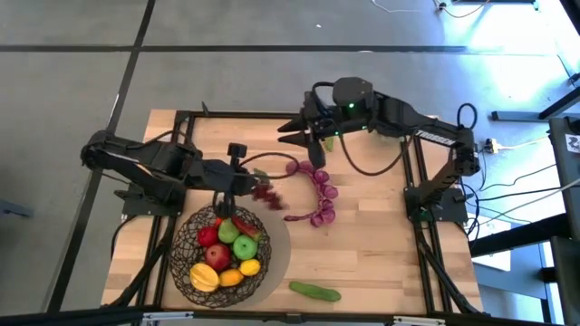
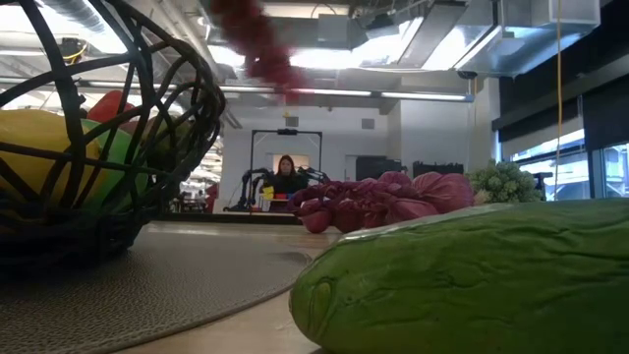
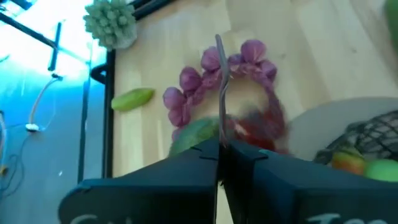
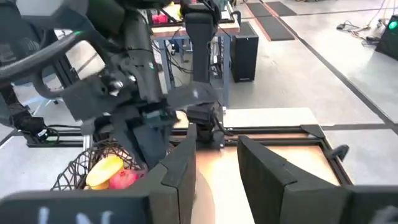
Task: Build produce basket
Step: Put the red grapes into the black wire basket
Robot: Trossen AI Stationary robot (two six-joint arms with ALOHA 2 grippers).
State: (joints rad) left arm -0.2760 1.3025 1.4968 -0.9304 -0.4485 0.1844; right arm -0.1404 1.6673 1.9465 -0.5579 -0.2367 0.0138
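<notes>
Beside basket [image 1: 220,254], dark-red grapes [image 1: 267,192] dangling

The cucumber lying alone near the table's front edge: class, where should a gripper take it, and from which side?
Grip the cucumber across its narrow middle, coming straight down from above. It lies flat on the table, long and slim, with bare wood on all sides, so the fingers should probably straddle its short width, set crosswise to its length.
</notes>
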